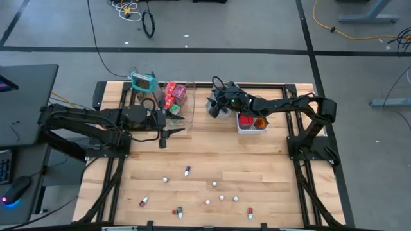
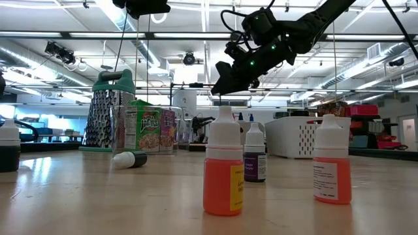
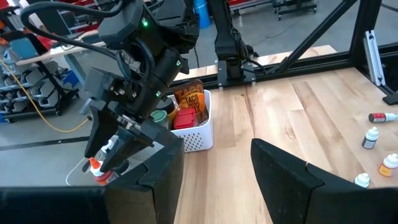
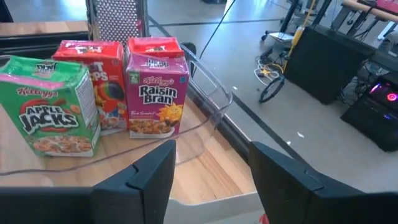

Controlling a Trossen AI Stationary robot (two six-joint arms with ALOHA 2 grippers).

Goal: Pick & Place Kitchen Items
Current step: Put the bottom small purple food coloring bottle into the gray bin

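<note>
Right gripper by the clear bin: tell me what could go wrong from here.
1. The right gripper, open and empty, hangs beside the clear bin. Pulling away, it might clip the bin's wall or topple the cereal boxes inside.
2. The left gripper, also open, waits close by. The arms could collide if both move inward.
3. The little bottle lying on its side could roll when grasped.

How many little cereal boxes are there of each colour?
green box: 1
red box: 2
pink box: 1
Total: 4
</note>
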